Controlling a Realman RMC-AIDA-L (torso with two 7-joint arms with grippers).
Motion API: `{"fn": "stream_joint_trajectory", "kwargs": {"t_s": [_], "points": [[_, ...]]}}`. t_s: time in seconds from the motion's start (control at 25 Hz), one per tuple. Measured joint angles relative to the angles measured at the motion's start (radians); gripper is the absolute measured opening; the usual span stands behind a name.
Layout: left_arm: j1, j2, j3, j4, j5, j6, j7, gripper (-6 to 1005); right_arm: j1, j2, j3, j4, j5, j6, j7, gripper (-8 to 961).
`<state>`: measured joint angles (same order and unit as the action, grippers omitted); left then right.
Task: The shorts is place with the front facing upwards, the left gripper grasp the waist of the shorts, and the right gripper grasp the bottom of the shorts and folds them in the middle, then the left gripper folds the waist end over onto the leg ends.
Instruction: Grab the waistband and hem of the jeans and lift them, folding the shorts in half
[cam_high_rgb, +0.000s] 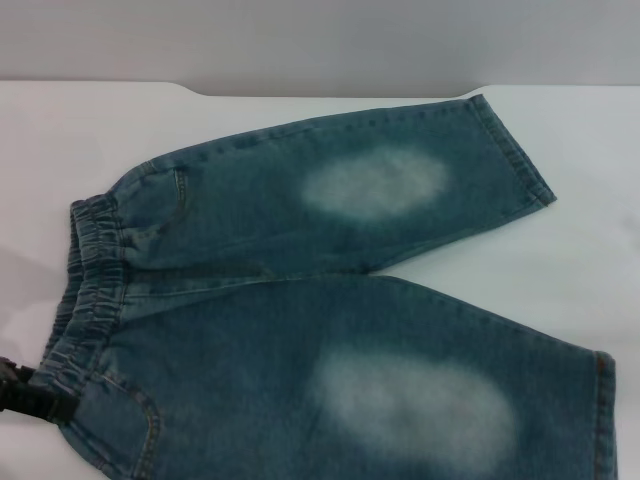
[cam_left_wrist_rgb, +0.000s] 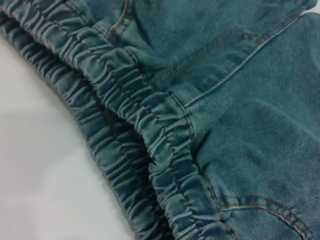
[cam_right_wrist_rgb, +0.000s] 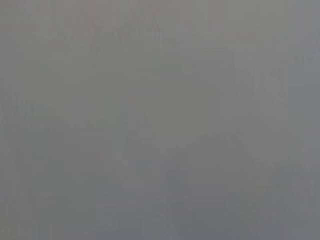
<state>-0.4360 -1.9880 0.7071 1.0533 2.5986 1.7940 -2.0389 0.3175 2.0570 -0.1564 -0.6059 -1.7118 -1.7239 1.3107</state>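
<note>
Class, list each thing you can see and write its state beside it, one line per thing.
shorts: spread flat, front up, unfolded
elastic waist: gathered, at the robot's left
leg ends: apart, at the robot's right
left tool: at the waist's near corner
table: bears the shorts

L pincer (cam_high_rgb: 30, 392) low at near-left edge, mostly cropped
</note>
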Motion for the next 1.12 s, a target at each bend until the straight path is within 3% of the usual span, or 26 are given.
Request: {"fn": "stream_joint_trajectory", "kwargs": {"t_s": [0.44, 0.68, 0.76, 1.12], "points": [[0.0, 0.002, -0.004, -0.007, -0.001, 0.01, -0.001, 777, -0.011, -0.001, 0.001, 0.0, 0.022, 0.0, -0.002, 494], [-0.002, 0.003, -0.002, -0.025, 0.0, 0.01, 0.005, 573, -0.014, -0.001, 0.002, 0.0, 0.031, 0.004, -0.003, 494], [-0.002, 0.002, -0.001, -0.025, 0.0, 0.01, 0.007, 304, -0.014, -0.002, 0.002, 0.0, 0.031, 0.007, -0.003, 494], [-0.006, 0.001, 0.0, -0.024, 0.0, 0.004, 0.01, 126, -0.012, -0.002, 0.002, 0.0, 0.031, 0.011, -0.004, 495]]}}
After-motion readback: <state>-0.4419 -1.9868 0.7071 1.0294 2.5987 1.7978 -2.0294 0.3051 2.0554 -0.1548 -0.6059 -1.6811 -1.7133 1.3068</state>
